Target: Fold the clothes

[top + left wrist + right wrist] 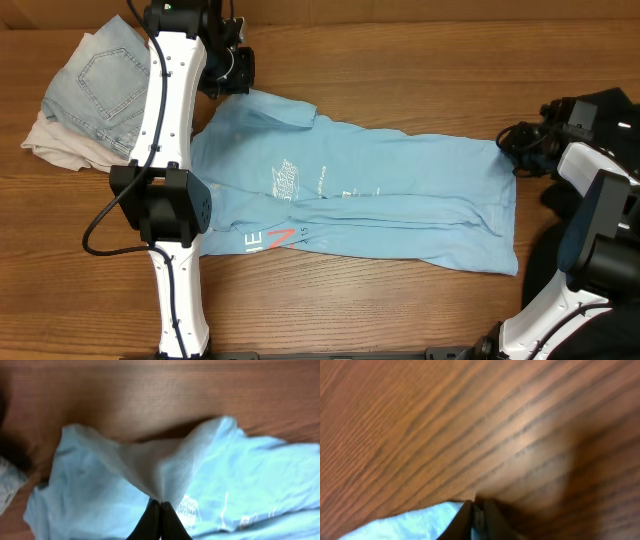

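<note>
A sky-blue T-shirt (360, 190) with white lettering lies spread across the middle of the wooden table. My left gripper (238, 82) is at its far left corner, shut on a pinch of the cloth; the left wrist view shows the fabric (165, 467) drawn up into the closed fingers (160, 504). My right gripper (508, 140) is at the shirt's far right corner, closing on its edge; the right wrist view shows the blue corner (415, 522) between the fingers (476, 506).
Pale denim shorts (105, 85) lie on beige cloth (60, 145) at the far left. A black garment (615, 110) sits at the right edge. The left arm (165, 150) reaches over the shirt's left side.
</note>
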Motion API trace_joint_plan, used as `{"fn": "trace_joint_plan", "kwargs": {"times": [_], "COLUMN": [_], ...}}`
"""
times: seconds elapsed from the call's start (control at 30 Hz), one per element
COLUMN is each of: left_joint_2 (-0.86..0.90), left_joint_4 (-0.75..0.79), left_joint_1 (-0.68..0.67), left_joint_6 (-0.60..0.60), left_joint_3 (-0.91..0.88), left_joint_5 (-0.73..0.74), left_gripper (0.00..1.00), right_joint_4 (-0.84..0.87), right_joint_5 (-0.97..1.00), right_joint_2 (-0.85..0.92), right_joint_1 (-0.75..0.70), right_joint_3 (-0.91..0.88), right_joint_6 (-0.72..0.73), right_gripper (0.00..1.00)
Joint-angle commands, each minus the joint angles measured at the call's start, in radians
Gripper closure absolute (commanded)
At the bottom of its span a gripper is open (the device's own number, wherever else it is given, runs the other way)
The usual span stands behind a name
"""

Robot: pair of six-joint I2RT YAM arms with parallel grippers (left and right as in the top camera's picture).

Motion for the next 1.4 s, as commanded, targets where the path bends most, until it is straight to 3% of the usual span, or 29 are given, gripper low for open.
{"fn": "trace_joint_plan", "kwargs": {"times": [0.0,0.2,0.53,0.73,1.03,1.37], "left_joint_2": [-0.060,-0.126,-0.208,-0.367,-0.596,-0.604], "left_joint_4": [-0.039,-0.192,-0.195,-0.195,-0.195,-0.186], "left_joint_1": [0.010,0.054,0.091,0.095,0.177,0.169], "left_joint_6": [0.016,0.016,0.035,0.047,0.046,0.046], "left_joint_3": [0.027,0.027,-0.018,-0.300,-0.639,-0.834], "left_joint_5": [-0.014,-0.037,0.001,-0.077,-0.161,-0.172], "left_gripper": [0.96,0.96,0.96,0.96,0.96,0.96], "right_joint_4": [-0.047,-0.224,-0.526,-0.656,-0.805,-0.925], "right_joint_5": [-0.027,-0.026,-0.023,0.009,0.240,0.340], "right_joint_2": [-0.045,-0.235,-0.374,-0.374,-0.374,-0.373], "right_joint_1": [-0.001,-0.001,-0.002,-0.002,-0.002,-0.002], "right_joint_3": [0.049,0.087,0.087,0.087,0.087,0.087], "right_joint_6": [-0.040,-0.042,-0.038,-0.038,0.042,0.068], "right_gripper": [0.95,0.96,0.96,0.96,0.96,0.96]}}
